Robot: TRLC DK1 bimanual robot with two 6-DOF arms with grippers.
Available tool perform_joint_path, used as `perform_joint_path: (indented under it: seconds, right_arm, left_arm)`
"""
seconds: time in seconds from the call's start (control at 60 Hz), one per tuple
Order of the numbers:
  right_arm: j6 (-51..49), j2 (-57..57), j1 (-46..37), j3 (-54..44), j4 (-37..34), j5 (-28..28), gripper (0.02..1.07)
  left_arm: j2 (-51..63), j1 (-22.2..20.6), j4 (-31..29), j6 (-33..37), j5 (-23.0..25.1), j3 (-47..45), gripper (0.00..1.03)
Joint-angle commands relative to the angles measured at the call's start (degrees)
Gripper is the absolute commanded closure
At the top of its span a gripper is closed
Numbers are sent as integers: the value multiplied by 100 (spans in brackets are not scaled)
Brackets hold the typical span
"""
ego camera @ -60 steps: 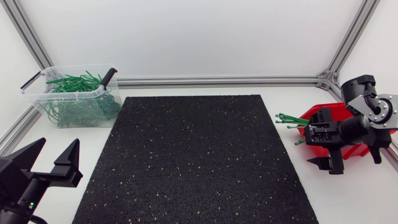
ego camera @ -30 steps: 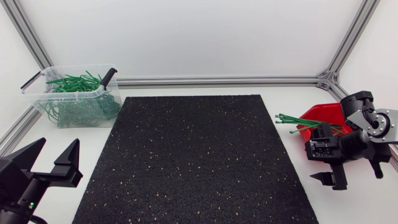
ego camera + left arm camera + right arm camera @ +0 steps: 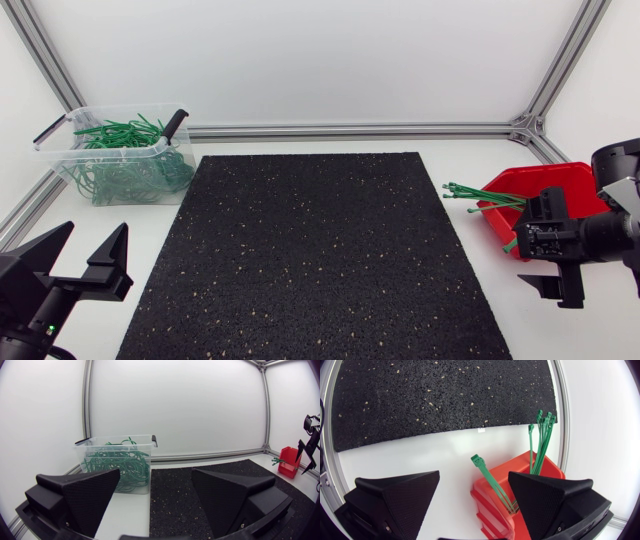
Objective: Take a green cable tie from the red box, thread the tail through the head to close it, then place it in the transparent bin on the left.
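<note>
With jaws released on the left gripper (image 3: 155, 472) and right gripper (image 3: 474, 474), closing over the red box (image 3: 540, 185) could miss the slim leaning cable tie (image 3: 490, 480) or snag 2.

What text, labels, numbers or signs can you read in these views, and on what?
None can be read in any view.
Housing behind the right tool: a few pale specks, too small to tell whether they are print.
Red box: no print seen.
Transparent bin: no label seen.
Black mat: only light flecks, no characters.
</note>
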Motion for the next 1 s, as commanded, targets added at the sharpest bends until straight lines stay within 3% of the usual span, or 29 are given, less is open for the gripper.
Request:
perform_joint_path:
  seconds: [0.0, 0.6, 0.983]
  right_arm:
    - [-187, 23, -7, -211, -128, 22, 7]
    - [-354, -65, -147, -580, -145, 137, 7]
    - [-301, 611, -77, -518, 945, 321, 11]
  left_arm:
    - [-41, -6, -181, -22, 14, -213, 4]
    - [-41, -24, -190, -31, 14, -213, 4]
    - [-41, 12, -199, -49, 14, -213, 4]
